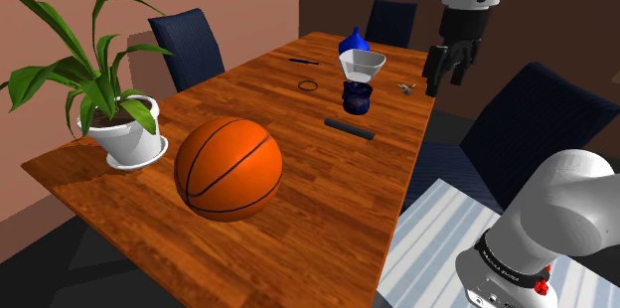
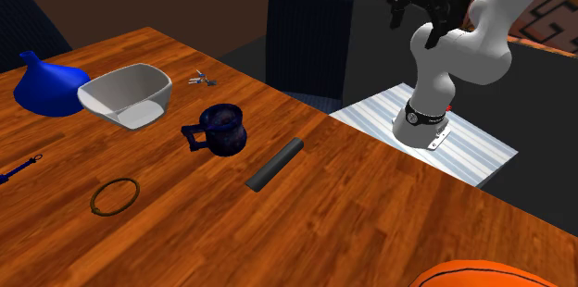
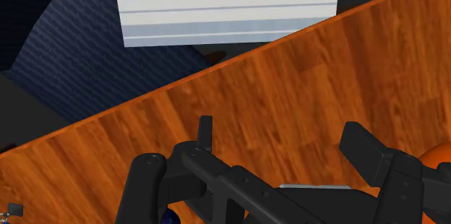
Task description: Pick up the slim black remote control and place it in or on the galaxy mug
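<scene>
**Nothing Grabbed Yet, All Steps Ahead**

Shoulder view, L to R: potted plant [image 1: 124,129] at the near corner, then the basketball [image 1: 229,169], both well apart from the action. Mid-surface [image 1: 258,87], the slim black remote [image 1: 350,128] lies flat just beside the dark blue mug [image 1: 357,97], not touching it. White bowl [image 1: 362,63] sits right behind the mug. Further right, the tool [image 1: 444,76] hangs high nr the surface's edge, well apart from the remote. Wrist view: fingers [image 3: 206,132] stand apart w/ nothing btw them, so open & empty. My read: zero done. Left to do: reach, grip, lift, carry to mug, set in/on it.
</scene>
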Controlling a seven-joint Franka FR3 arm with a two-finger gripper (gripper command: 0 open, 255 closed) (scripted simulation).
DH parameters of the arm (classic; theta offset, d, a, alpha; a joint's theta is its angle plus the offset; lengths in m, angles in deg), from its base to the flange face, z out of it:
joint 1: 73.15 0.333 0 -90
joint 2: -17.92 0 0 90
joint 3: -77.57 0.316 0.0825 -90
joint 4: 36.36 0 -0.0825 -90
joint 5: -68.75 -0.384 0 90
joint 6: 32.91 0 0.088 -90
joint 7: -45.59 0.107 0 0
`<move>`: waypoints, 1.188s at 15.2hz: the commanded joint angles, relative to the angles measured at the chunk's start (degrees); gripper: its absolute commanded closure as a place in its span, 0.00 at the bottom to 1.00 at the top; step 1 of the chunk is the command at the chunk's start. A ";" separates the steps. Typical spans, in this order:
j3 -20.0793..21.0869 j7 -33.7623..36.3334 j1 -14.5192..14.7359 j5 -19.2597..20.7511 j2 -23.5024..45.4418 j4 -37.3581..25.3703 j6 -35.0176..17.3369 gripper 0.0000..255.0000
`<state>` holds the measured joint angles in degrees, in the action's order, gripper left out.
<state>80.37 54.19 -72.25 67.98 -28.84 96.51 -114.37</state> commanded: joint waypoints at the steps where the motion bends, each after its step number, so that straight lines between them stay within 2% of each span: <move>1: 0.00 0.00 0.00 0.00 0.00 0.00 0.00 0.00; 10: -6.14 -10.65 0.49 2.58 11.43 4.80 -17.42 0.00; 18: -10.81 -20.30 1.57 2.00 26.58 2.91 -31.48 0.00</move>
<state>69.91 34.93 -71.03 70.36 -4.73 99.85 -143.67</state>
